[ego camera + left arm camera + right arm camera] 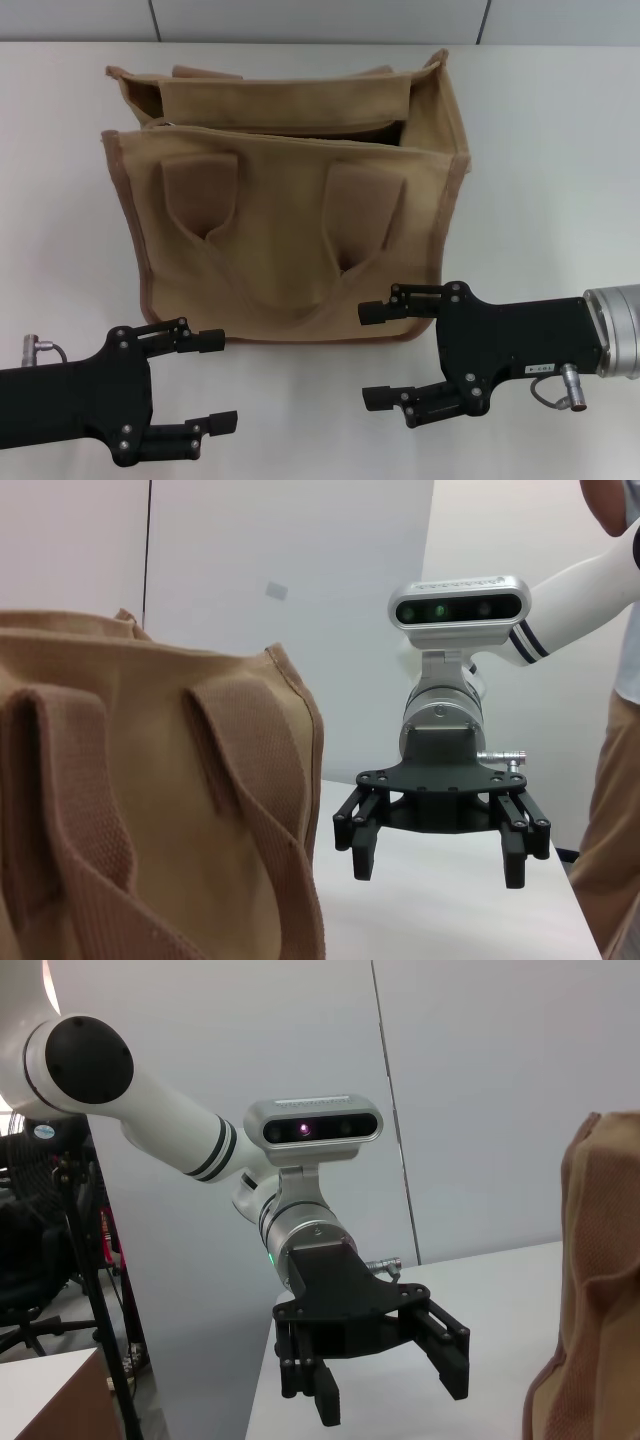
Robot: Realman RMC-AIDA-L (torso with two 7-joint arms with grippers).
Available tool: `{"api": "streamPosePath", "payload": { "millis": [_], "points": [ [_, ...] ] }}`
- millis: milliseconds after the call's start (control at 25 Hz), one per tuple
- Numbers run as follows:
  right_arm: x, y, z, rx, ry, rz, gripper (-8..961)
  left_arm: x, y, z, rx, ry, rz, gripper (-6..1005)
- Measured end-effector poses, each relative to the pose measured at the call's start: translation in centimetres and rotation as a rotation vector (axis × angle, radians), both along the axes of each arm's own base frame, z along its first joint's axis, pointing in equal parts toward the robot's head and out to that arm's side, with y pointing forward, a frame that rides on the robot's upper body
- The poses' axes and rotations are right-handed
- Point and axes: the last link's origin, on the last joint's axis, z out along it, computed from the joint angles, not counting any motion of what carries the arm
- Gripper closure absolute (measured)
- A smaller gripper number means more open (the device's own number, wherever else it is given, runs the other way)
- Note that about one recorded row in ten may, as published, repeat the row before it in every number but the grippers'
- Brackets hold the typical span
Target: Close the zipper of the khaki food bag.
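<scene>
The khaki food bag (290, 220) stands on the white table (560, 180), its two handle straps hanging down the near face. Its top gapes, with a dark slit along the zipper (300, 124); I cannot make out the pull tab. My left gripper (215, 381) hovers open in front of the bag's lower left corner, holding nothing. My right gripper (370, 355) is open and empty at the bag's lower right edge. The left wrist view shows the bag (150, 810) and the right gripper (438, 868). The right wrist view shows the left gripper (392, 1398) and the bag's side (600, 1290).
A grey wall (320, 20) runs behind the table. A person (620, 780) stands off the table's right side. A stand and a chair (60, 1260) sit beyond its left side.
</scene>
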Motion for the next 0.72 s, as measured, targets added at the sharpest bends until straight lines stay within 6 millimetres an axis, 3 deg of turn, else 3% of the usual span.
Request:
{"api": "streamPosePath", "payload": {
  "millis": [720],
  "points": [
    [0.36, -0.44, -0.37, 0.005, 0.007, -0.017, 128, -0.22, -0.42, -0.35, 0.033, -0.019, 0.032, 263]
  ]
}}
